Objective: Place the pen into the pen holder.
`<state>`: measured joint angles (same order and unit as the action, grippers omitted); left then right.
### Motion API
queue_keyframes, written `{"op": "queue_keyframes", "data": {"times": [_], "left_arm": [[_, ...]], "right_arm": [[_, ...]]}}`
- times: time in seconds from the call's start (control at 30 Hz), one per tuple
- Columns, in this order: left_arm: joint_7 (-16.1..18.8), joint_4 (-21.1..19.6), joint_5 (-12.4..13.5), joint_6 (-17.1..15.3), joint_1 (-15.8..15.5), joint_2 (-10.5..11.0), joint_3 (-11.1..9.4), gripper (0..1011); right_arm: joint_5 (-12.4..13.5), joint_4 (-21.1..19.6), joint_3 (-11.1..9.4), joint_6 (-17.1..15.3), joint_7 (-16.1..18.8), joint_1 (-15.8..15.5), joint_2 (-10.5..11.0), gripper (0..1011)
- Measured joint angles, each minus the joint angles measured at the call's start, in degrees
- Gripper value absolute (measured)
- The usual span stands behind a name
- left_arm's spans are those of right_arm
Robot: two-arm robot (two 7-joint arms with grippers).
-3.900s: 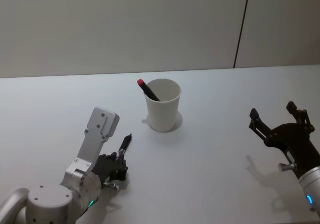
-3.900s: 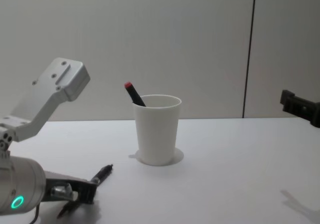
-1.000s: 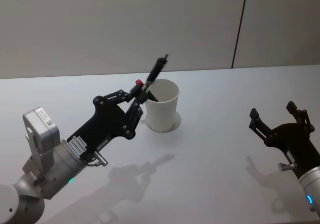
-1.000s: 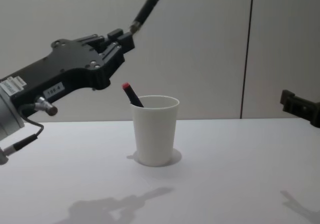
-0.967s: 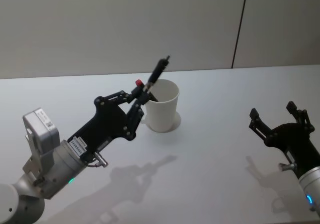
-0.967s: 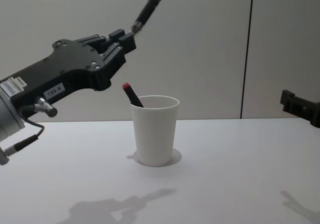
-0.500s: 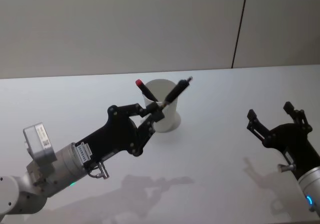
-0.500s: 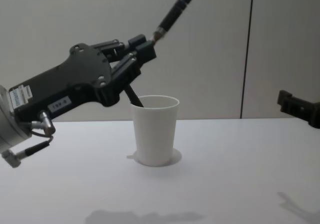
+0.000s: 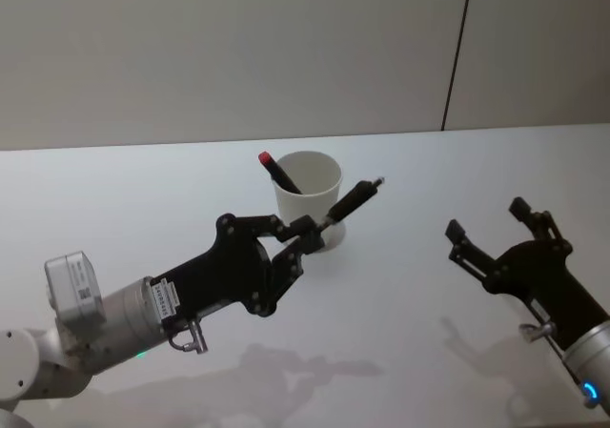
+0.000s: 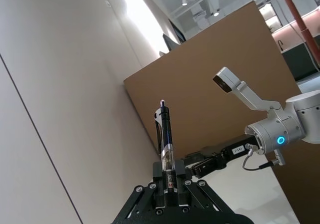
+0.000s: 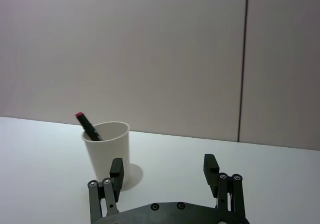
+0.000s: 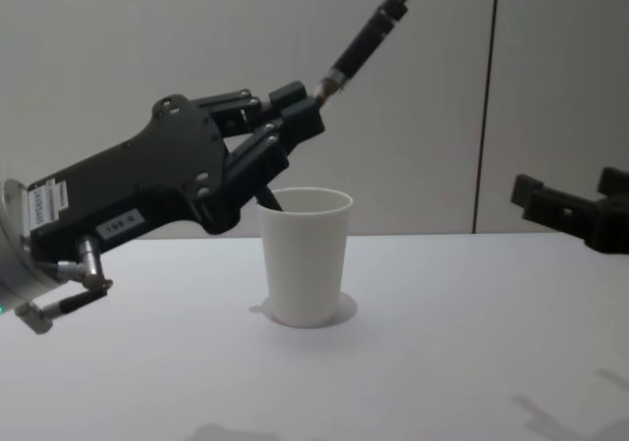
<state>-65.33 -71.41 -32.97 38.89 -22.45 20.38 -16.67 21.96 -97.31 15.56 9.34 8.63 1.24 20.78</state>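
Closest to us on the right, the right gripper [image 9: 488,216] hangs over the table [image 9: 400,333] with its fingers spread wide and nothing in them, and it's moving inward toward the left gripper. Further in, the left gripper [image 9: 310,230] is doing the work: its fingers are pinched tight on one end of the pen [image 9: 351,199]. Nearly the whole barrel sticks out past the fingertips, slanting up and toward our right. We'd call the pen light, stiff and a bit slick, so an end pinch like this could let it swivel. Still, holding it by the end leaves the long free part to go into the holder first. The chest view puts the pen above the rim of the pen holder [image 9: 300,204], with the free end out past its right side. Whether it's really over the mouth or a little in front of it, we honestly can't tell. The holder stands upright just beyond the fingers, and a red-capped pen [image 9: 279,173] leans against its far-left rim. It's a paper cup, so we reckon one bump would tip it.
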Motion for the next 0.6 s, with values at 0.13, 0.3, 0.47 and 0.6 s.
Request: {"op": "queue_keyframes", "data": {"times": [0.13, 0.3, 0.47, 0.6], "left_arm": [[-1.1, 0.5, -0.4, 0.4, -0.3, -0.1, -0.1, 144], [-2.2, 1.0, -0.7, 0.8, -0.6, -0.2, -0.1, 144], [-2.9, 1.3, -0.9, 1.0, -0.8, -0.3, -0.1, 144], [-3.2, 1.4, -1.0, 1.1, -0.9, -0.3, -0.2, 144]], "right_arm": [[1.2, -0.3, -0.1, 0.2, 2.9, -0.1, 0.4, 1002], [3.3, -0.8, -0.1, 0.4, 7.5, -0.3, 1.0, 1002], [5.2, -1.2, -0.2, 0.7, 11.5, -0.4, 1.4, 1002], [6.9, -1.4, -0.2, 0.8, 14.9, -0.5, 1.8, 1002]]}}
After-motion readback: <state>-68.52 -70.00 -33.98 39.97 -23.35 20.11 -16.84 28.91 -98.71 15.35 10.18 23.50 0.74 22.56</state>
